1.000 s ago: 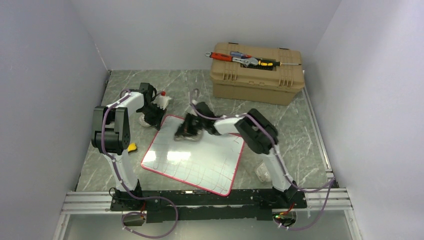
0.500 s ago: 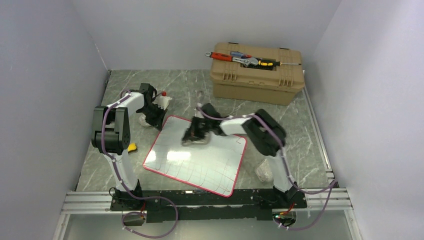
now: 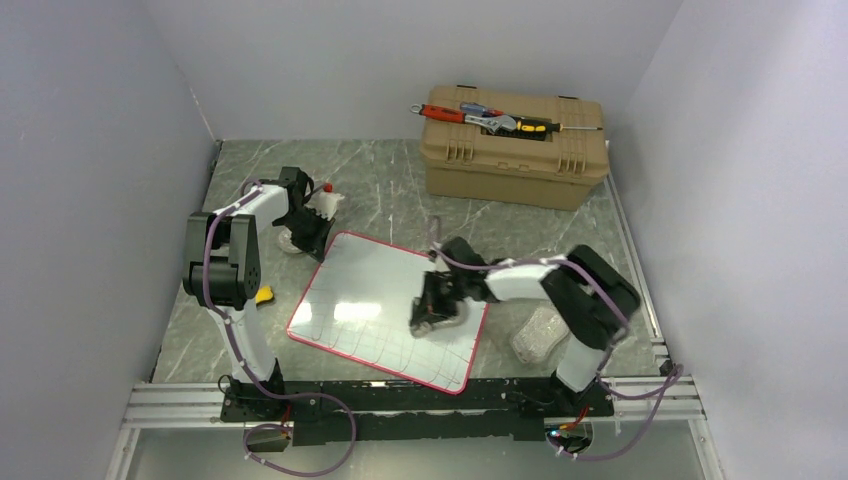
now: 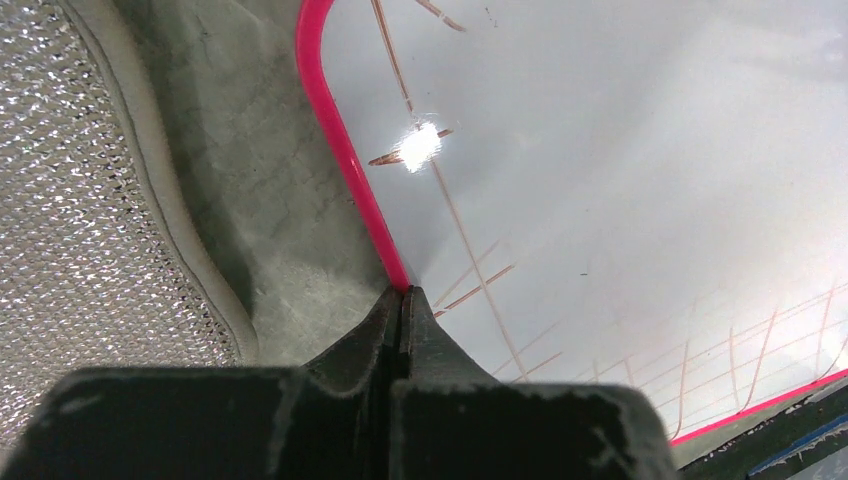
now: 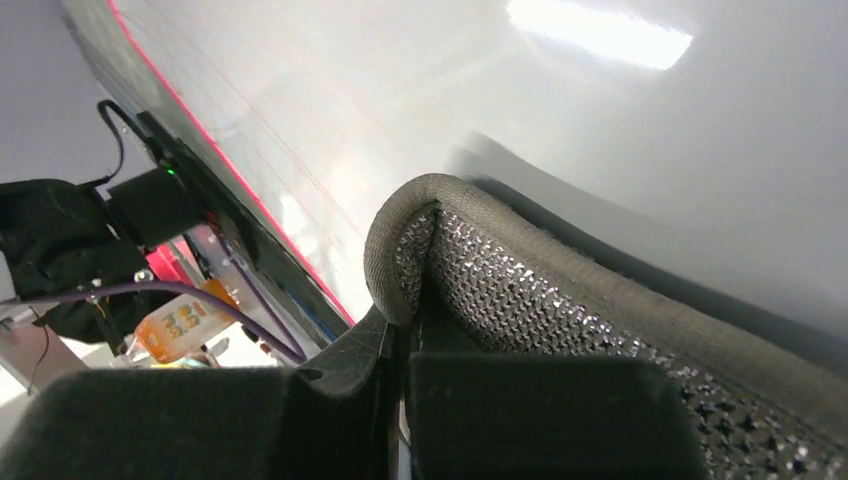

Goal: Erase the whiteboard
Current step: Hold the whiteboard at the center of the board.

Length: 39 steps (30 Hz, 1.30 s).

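**Mesh pad meets whiteboard on my two-arm rig**

The green marbled table (image 3: 380, 180) carries the red-rimmed whiteboard (image 3: 370, 280). It lies flat and skewed in front of my two arms, with thin red lines (image 3: 400, 350) crossing its near part. A tan toolbox (image 3: 515, 160) stands well behind it, hand tools (image 3: 490, 118) on its lid. My right gripper (image 3: 432, 312) is clamped tight on a silvery mesh pad (image 5: 560, 300) pressed against the board's right side. My left gripper (image 4: 404, 300), jaws closed on nothing, touches the rim at the far-left corner, near a second mesh pad (image 4: 80, 200).
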Each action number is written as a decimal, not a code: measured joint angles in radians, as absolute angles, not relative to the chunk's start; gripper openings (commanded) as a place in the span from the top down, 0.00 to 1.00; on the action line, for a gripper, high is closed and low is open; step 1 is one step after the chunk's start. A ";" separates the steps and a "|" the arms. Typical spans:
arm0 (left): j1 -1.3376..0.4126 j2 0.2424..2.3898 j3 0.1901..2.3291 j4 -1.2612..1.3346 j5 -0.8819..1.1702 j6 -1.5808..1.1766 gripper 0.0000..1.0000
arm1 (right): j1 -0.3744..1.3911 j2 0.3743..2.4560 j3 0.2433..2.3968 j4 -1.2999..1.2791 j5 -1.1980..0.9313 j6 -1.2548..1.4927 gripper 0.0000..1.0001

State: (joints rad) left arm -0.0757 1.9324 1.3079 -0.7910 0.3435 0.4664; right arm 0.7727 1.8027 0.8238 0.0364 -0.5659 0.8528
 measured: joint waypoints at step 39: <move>-0.050 1.871 1.260 -0.942 0.368 0.504 0.56 | 0.527 1.425 0.625 -0.372 -0.347 0.748 1.00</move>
State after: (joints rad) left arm -0.0502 1.8706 1.2602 -0.9424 0.3683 0.5041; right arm 0.5270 1.4246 0.6250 -0.3721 -0.3470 0.7475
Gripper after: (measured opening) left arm 0.465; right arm 0.039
